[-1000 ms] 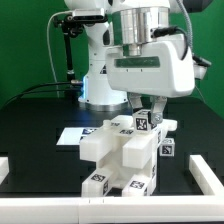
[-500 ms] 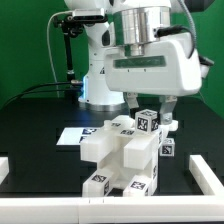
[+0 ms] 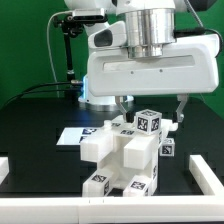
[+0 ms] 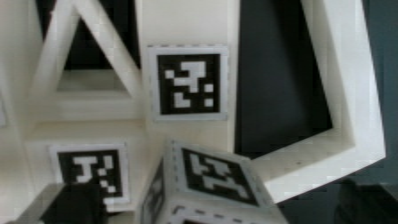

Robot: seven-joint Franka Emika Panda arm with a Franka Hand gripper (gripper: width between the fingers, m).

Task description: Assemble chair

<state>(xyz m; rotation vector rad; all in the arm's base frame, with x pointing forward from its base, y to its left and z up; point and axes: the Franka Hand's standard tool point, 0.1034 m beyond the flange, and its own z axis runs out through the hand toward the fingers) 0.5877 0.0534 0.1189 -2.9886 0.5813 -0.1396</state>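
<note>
**Chair half built, jaws wide above its top block**

Start at the near edge: a white border rail (image 3: pixel 40 206) along the front of the black table (image 3: pixel 30 120), to be left alone. Just behind it, the chair (image 3: pixel 120 160): a blocky white stack of parts with square tags on several faces. It sits about mid-table, a little toward the exterior view's right.

On top of the stack, note a small tagged block (image 3: pixel 148 122), slightly turned against the parts below. Directly above it, the gripper (image 3: pixel 152 104), spread wide and holding nothing. One finger (image 3: pixel 122 101) hangs to each side of the block, and no contact with it can be seen.

Probably the step in hand: taking hold of this top block, or seating it.

- Centre the jaws over the block before going lower, with an equal gap on both sides.
- Come down straight, so that no finger catches the stack and pushes it sideways.
- Close slowly on two opposite sides.
- Check the wrist view, where a large tag (image 4: pixel 189 82) and the tilted tagged block (image 4: pixel 210 180) fill the picture. Whether the block is fully seated cannot be told from there.

Farther back, at the exterior view's left, keep clear of the marker board (image 3: pixel 70 134), flat on the table.
</note>
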